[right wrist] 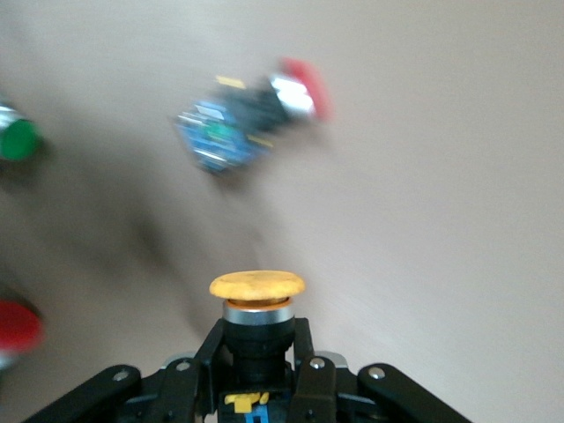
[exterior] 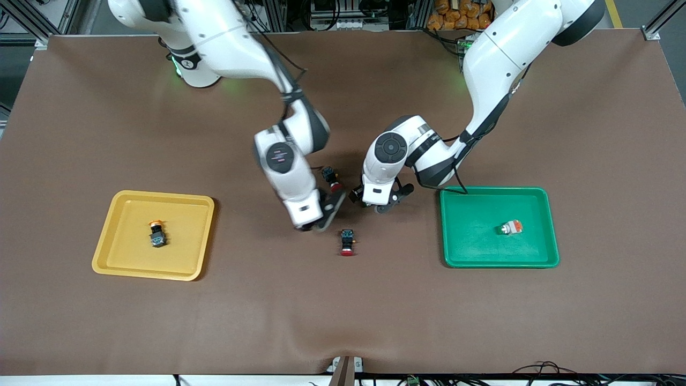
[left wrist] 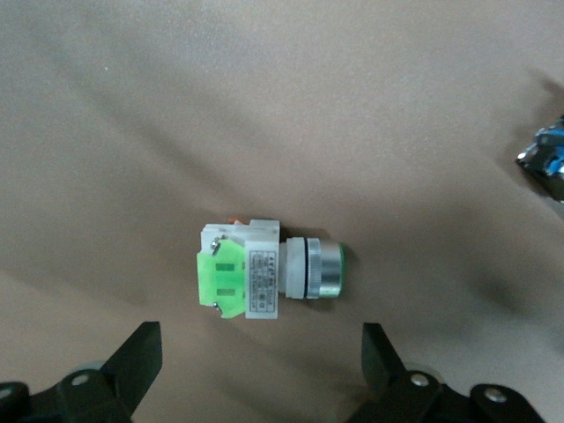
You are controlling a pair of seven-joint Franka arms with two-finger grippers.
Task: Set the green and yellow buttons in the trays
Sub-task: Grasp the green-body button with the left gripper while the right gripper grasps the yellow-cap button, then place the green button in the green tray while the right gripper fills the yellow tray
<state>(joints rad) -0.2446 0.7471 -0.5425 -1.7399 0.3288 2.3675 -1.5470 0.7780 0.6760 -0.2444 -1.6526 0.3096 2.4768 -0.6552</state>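
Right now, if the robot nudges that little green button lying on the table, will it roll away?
Probably not far. The green button lies on its side under the open left end effector, and its boxy grey-and-green body should stop the round cap rolling. It looks like stiff plastic and metal, so it likely won't bend. The shiny collar might be a bit slippery to pinch.

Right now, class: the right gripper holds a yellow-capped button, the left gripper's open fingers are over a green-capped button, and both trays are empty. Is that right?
One thing is wrong: the trays are not empty. The front view shows a yellow-capped button in the yellow tray and a green-capped one in the green tray. The rest stands: the right gripper holds its button, and the left gripper is open over the other.
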